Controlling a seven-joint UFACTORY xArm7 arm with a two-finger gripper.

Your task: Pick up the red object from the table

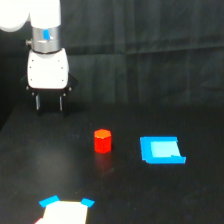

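Tool (49, 104) hangs empty, prongs parted, near the tabletop's (30, 165) far edge. Red hexagonal block (102, 140) stands mid-tabletop, well apart. Risk: an off-centre descent clips and topples it toward the blue piece (162, 150).

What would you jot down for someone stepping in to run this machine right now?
Gripper: jaws open, holding nothing, up at the exterior view's left, well away from the red object.
Red object: upright on the table, near the middle, untouched.
Blue piece: flat on the table, on the exterior view's right of the red object, apart from it.
White piece with blue corners: at the bottom edge.
Done: nothing yet.
Left: move over the red object, lower, close the jaws, lift.
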